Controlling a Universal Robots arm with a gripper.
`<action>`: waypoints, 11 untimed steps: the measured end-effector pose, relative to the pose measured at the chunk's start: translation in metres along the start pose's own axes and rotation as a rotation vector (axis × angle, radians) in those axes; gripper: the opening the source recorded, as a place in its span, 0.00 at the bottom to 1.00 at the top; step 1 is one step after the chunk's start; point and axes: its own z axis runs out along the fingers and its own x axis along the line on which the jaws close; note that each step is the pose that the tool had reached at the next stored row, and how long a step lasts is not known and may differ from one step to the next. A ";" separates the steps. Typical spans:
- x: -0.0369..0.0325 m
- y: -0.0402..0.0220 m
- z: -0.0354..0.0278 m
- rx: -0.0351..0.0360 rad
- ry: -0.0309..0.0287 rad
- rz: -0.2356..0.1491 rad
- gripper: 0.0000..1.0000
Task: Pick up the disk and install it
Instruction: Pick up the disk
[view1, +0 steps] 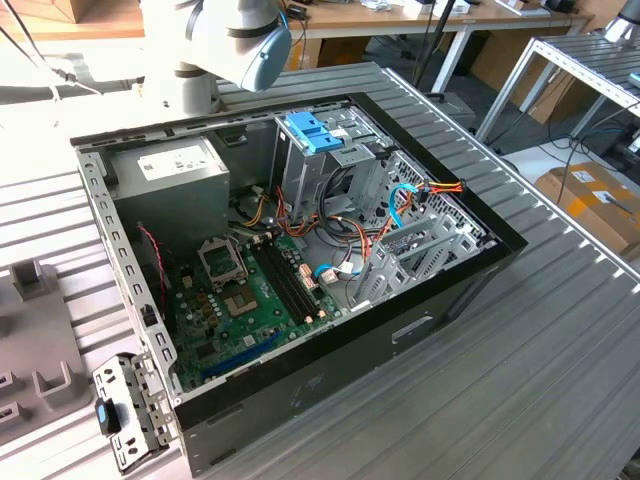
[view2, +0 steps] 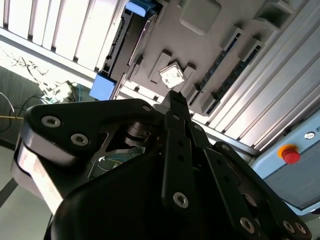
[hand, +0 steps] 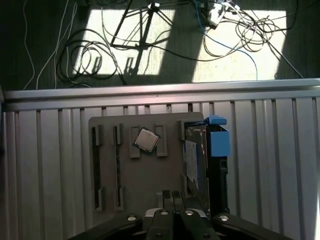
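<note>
From where I drive it, the gripper (hand: 172, 196) hangs over the grey holder tray (hand: 150, 185) with its fingers pressed together on nothing, so I judge the pick is not yet made. The disk (hand: 200, 160) seems to stand on edge in a slot of that tray, near the gripper but untouched; held so, its sides are free to grasp. A processor chip (hand: 146, 139) sits in the neighbouring cradle. In the exterior view, the open computer case (view1: 430, 310) lies well apart, its drive cage (view1: 340, 160) exposed.
</note>
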 end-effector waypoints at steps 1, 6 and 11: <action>0.0000 0.0000 0.0000 -0.0004 -0.0101 0.000 0.11; 0.0001 0.0000 -0.0001 -0.0031 -0.0571 -0.002 0.11; 0.0001 0.0000 0.0000 -0.0030 -0.0580 -0.002 0.11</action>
